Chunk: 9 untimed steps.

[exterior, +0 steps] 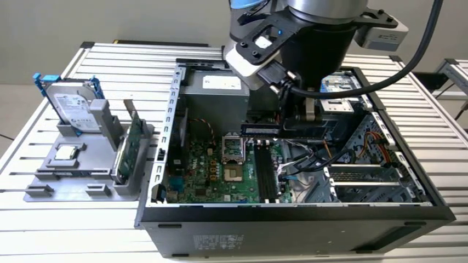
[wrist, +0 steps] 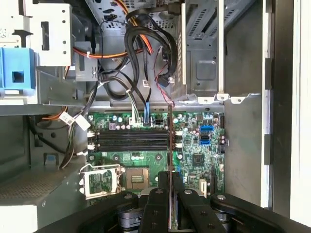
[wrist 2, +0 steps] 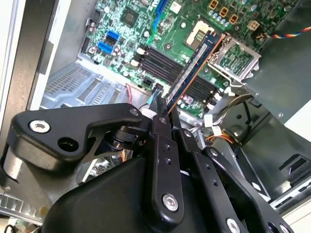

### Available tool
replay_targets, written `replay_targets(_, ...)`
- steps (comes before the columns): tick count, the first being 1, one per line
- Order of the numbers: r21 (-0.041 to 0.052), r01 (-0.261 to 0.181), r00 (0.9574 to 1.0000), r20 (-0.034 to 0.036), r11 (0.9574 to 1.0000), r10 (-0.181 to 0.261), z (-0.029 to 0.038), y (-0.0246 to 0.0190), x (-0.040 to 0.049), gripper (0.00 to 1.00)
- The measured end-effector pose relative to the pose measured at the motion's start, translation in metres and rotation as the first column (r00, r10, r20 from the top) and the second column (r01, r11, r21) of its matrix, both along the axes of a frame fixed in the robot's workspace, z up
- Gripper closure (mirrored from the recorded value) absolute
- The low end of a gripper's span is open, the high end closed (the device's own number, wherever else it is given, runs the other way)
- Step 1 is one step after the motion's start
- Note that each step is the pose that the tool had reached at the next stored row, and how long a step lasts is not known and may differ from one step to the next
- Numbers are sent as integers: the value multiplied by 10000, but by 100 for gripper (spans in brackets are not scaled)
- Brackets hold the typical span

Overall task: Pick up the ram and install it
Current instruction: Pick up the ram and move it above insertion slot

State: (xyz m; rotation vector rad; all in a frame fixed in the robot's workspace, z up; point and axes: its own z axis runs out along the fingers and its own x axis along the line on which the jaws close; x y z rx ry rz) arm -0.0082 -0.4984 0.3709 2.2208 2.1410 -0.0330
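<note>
My gripper (exterior: 292,121) hangs inside the open computer case, shut on the ram (exterior: 260,130), a slim dark-blue stick. In the second wrist view the ram (wrist 2: 190,68) juts out from between the black fingers (wrist 2: 160,126) of the gripper (wrist 2: 165,115). It stays clear above the motherboard's black slots (wrist 2: 167,63). In the first wrist view the ram (wrist: 170,141) shows edge-on as a thin line. It runs crosswise over the slots (wrist: 129,141), rising from the gripper (wrist: 171,187). In the exterior view the slots (exterior: 264,175) lie below and in front of the held stick.
The case wall (exterior: 174,109) and drive cage (exterior: 369,175) hem in the motherboard. Loose cables (wrist: 141,63) hang beside the slots, and the processor socket (wrist: 102,182) sits close by. At the exterior view's left a grey holder (exterior: 66,170) carries a hard drive (exterior: 73,107) and a green card (exterior: 124,148).
</note>
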Motion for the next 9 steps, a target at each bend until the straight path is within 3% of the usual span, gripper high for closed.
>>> replay_targets(9, 0, 0, 10000, 0, 10000, 0, 0, 0, 146, 100)
